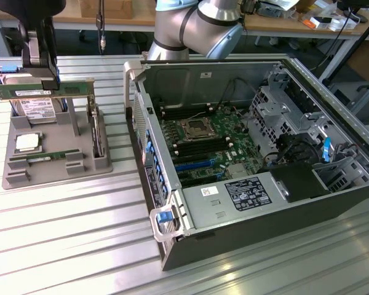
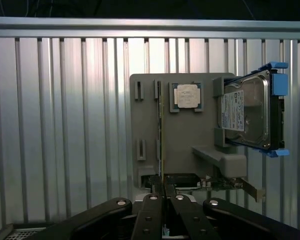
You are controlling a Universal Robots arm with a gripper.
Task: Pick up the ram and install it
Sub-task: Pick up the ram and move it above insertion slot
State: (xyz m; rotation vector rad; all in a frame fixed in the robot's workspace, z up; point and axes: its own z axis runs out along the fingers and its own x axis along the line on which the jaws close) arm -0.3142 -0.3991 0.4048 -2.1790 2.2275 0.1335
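Ribbed metal tabletop (image 1: pixel 67 233) runs under everything. At the exterior view's left the ram (image 1: pixel 67 86) hangs level over the grey fixture tray (image 1: pixel 55 171). The gripper (image 1: pixel 42 77) pinches it along its upper edge, fingers drawn together on the board's two faces. Whether its lower edge has cleared the tray's raised posts I cannot tell. I judge the stick light and stiff but fragile: thin enough to flex or crack if twisted, and smooth-faced, with chips and a contact edge best left untouched. A hold near mid-length on the long edge opposite the contacts therefore looks right, and it keeps the stick balanced. Beneath and beside it the tray holds a hard drive (image 1: pixel 34 110) propped in its bay, a square CPU chip (image 1: pixel 26 142) lying flat, a second green stick (image 1: pixel 46 157) in a low slot and a card (image 1: pixel 96 132) on edge. To the exterior view's right the open computer case (image 1: pixel 357 190) contains the motherboard (image 1: pixel 224 150), with long black memory slots (image 1: pixel 172 114) flanking the processor socket (image 1: pixel 194 128).
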